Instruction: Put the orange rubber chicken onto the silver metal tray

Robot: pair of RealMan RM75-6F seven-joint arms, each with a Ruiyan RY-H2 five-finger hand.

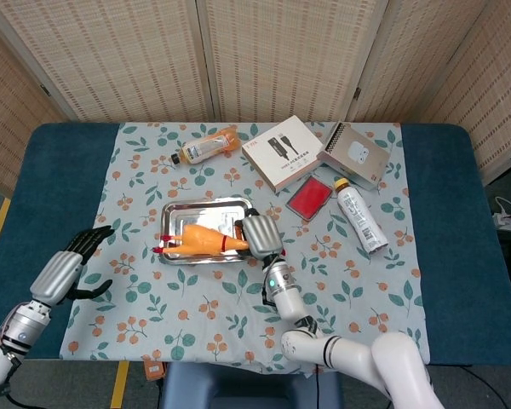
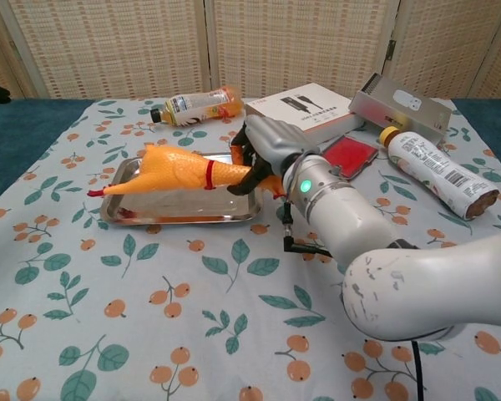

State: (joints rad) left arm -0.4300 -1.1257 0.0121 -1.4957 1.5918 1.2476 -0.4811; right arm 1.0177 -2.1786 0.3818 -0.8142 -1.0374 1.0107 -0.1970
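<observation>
right hand (image 2: pixel 263 150) grips rubber chicken (image 2: pixel 184 171) | over tray (image 2: pixel 125 213) | labels unreadable

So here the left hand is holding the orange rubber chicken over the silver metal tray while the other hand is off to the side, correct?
Not quite: the right hand holds the orange rubber chicken over the silver metal tray, as the chest view shows. The left hand is the one off to the side, holding nothing, as the head view shows.
</observation>
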